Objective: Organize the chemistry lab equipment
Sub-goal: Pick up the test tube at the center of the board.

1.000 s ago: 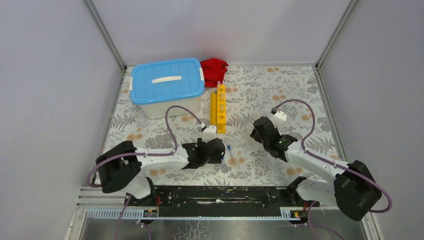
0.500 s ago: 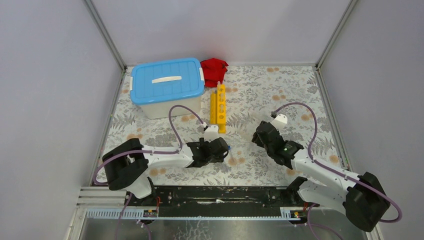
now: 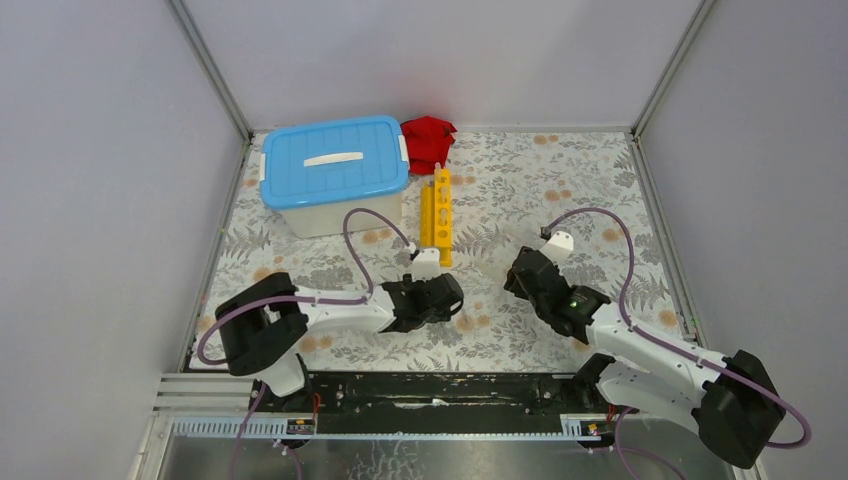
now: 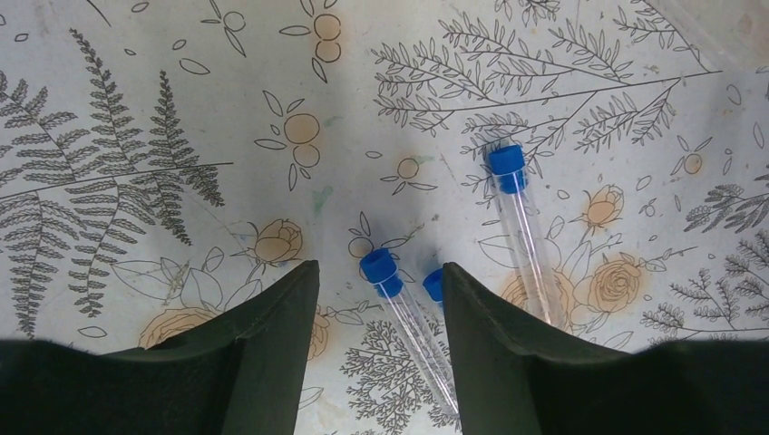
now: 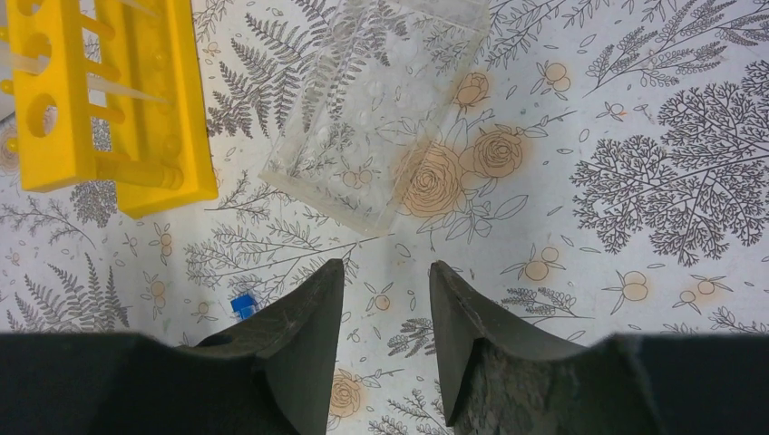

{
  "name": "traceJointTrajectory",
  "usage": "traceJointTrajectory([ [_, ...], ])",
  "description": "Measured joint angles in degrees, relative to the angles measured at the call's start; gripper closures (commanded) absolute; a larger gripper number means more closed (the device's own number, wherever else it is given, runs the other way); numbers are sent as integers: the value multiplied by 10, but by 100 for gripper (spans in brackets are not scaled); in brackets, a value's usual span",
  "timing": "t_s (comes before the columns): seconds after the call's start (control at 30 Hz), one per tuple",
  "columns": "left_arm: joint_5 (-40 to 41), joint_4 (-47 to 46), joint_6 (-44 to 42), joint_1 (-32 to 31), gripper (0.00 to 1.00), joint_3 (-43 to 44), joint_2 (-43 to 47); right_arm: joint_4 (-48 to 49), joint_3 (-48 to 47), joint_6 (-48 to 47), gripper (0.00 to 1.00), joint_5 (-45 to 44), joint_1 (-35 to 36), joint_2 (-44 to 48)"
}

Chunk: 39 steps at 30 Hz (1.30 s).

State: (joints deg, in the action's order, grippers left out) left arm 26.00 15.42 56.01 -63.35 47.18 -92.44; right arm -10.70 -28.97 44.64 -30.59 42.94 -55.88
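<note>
Tubes (image 4: 521, 227) flat, caps toward 11 o'clock, axis 11–5. Left gripper (image 4: 379, 269) parted, straddling one, not gripping. Right gripper (image 5: 385, 272) parted, empty.

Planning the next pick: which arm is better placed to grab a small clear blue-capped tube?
Left: the left end effector, open, straddles one small clear blue-capped tube; the right end effector faces the clear rectangular holder.

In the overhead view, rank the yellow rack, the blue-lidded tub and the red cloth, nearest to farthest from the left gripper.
1. Yellow rack: just beyond the left gripper, mid-table.
2. Blue-lidded tub, far left, and red cloth, at the back edge: too close to call.
</note>
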Motion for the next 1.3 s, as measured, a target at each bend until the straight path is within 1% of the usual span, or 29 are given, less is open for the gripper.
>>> traceJointTrajectory([
  [0.23, 2, 4, 11, 0, 51, 15, -18, -7, 2, -4, 54, 0, 3, 9],
  [0.5, 9, 13, 22, 0, 51, 19, -25, -9, 7, -9, 54, -3, 6, 17],
  [0.77, 10, 14, 25, 0, 51, 19, -25, -8, 7, -30, 57, -2, 24, 12],
  [0.9, 11, 14, 28, 0, 51, 19, -25, -9, -3, -59, 58, 0, 61, -13],
  [1.1, 15, 25, 30, 0, 44, 17, -18, -7, -41, -111, 58, 0, 174, -73],
  [1.17, 16, 29, 30, 0, 42, 13, -9, -6, -50, -122, 58, 0, 201, -94],
  [1.3, 21, 36, 30, 2, 41, 0, 30, -4, -53, -140, 58, 2, 239, -119],
])
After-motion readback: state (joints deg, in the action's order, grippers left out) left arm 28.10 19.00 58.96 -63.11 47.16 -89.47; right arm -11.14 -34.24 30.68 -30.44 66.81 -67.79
